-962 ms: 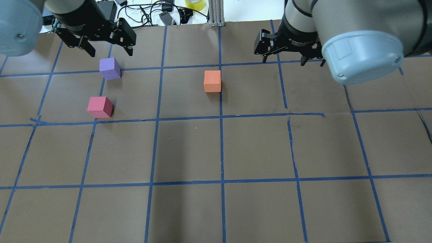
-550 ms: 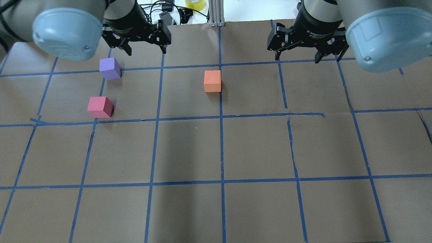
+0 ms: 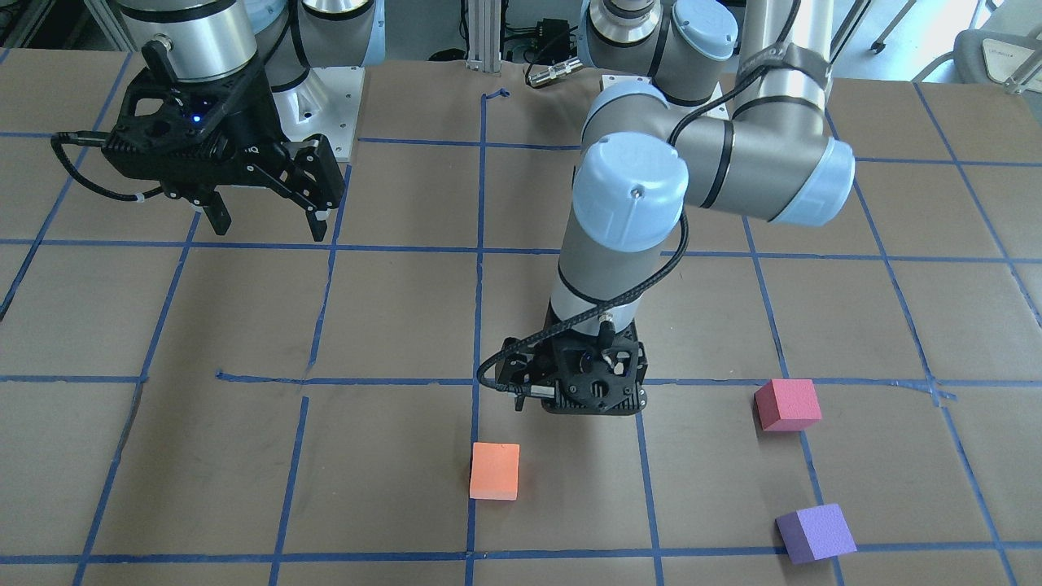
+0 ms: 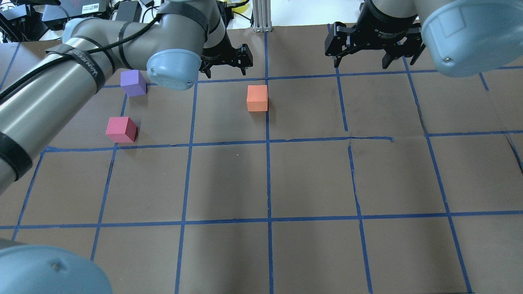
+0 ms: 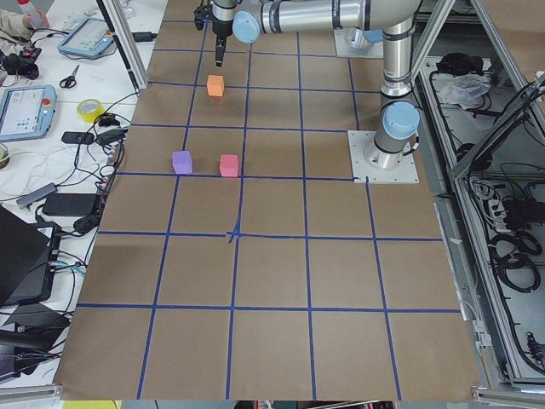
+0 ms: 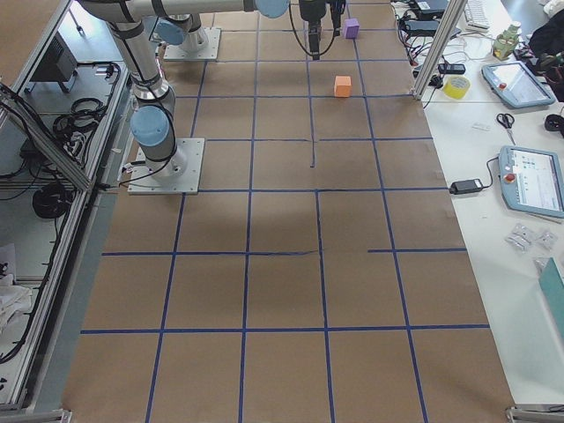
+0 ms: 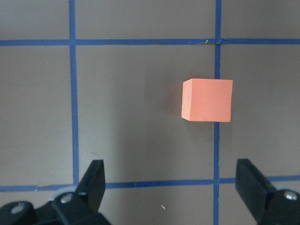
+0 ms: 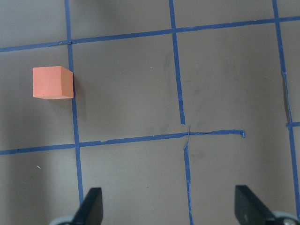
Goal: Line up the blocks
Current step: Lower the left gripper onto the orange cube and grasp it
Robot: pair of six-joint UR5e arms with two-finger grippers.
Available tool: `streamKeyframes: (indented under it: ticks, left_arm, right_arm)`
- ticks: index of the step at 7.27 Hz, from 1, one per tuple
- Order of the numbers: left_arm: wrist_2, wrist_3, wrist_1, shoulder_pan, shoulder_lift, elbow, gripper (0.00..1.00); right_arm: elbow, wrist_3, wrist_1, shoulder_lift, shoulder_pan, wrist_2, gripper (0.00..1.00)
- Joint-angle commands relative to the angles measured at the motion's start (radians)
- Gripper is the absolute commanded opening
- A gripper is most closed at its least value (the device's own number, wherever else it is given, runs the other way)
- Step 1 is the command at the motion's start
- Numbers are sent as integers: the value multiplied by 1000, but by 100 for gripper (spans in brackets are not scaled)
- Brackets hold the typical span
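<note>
Presently, listed from the robot's side outward. The dial is centred on the table in the overhead view, with 12 o'clock pointing away from the robot.

1. Pinkish-red cube [image 4: 121,130]: between 9 and 10 o'clock, nearest of the three. It sits flat on the tape-gridded brown table [image 4: 310,179], untouched.
2. Orange cube [image 4: 257,98]: at 12 o'clock, its side along a blue tape line, its faces square to the grid.
3. Purple cube [image 4: 133,83]: at 10 o'clock, just beyond the pinkish-red one, turned slightly off the grid.
   The three make a triangle, not a line.
4. Left gripper [image 4: 226,70]: between 10 and 11 o'clock from the orange cube and near it. It hovers with jaws spread wide and nothing between them.
5. Right gripper [image 4: 361,61]: at 2 o'clock from the orange cube and well apart from it. Its jaws are likewise spread and empty.

Handling, as judged: the cubes are matte foam, so probably light, soft and yielding, neither slippery nor fragile. Take hold across two opposite upright faces at about mid-height, with a gentle squeeze. A hard closure would likely dent the cube, and a corner grip may twist it.
</note>
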Motion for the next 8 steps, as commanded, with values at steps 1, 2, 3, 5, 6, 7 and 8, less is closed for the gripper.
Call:
streamKeyframes:
  ticks: [1,2,3,5,6,7,8]
  left_arm:
    - [-29,-42,65,-36,-113,52,100]
    - [-27,-47,66,-38,-157,73,100]
    - [-27,-54,69,-41,-179,87,100]
    - [-27,-111,92,-41,-221,95,100]
    - [-27,-129,103,-48,-224,95,100]
    - [-27,-134,111,-49,-239,95,100]
    - [-29,-134,144,-49,-263,96,100]
  right_arm:
    - [6,-8,2,-3,2,-5,100]
    - [6,-8,2,-3,2,-6,100]
    - [6,-8,2,-3,2,-9,100]
    - [6,-8,1,-3,2,-10,100]
    - [6,-8,0,-3,2,-11,100]
    - [6,-8,-1,-3,2,-6,100]
    - [6,-7,-3,-2,2,-6,100]
